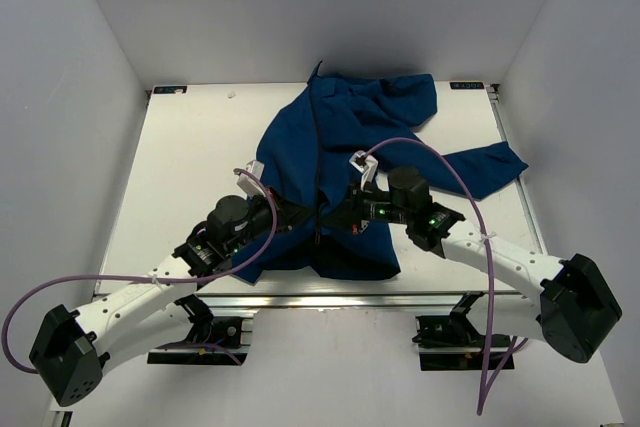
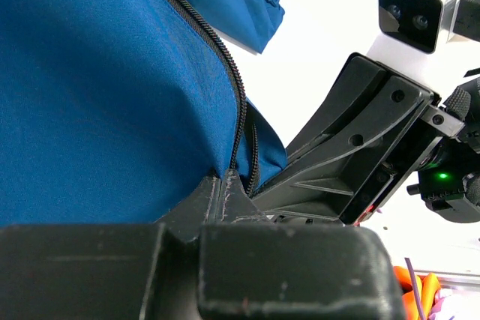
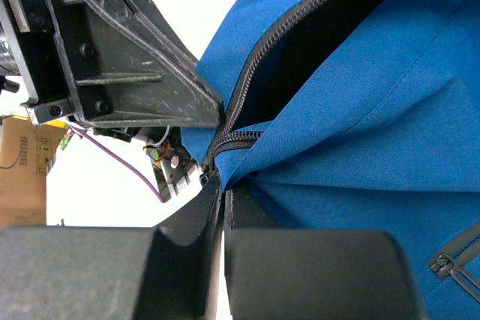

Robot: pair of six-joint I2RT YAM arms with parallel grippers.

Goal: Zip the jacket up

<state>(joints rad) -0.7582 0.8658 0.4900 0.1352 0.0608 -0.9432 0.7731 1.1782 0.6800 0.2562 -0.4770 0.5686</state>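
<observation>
the blue jacket (image 1: 350,137) lies rumpled on the table (image 1: 190,167). at its near edge the left gripper (image 1: 298,215) and right gripper (image 1: 338,214) each pinch the cloth, one on each side of the dark zipper (image 1: 317,147), which looks partly open there.

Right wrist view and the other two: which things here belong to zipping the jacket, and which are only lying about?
Part of the job:
jacket
its zipper
left end effector and right end effector, each pinching the jacket beside the zipper

Lying about:
cardboard box
orange bits, too unclear to name
</observation>
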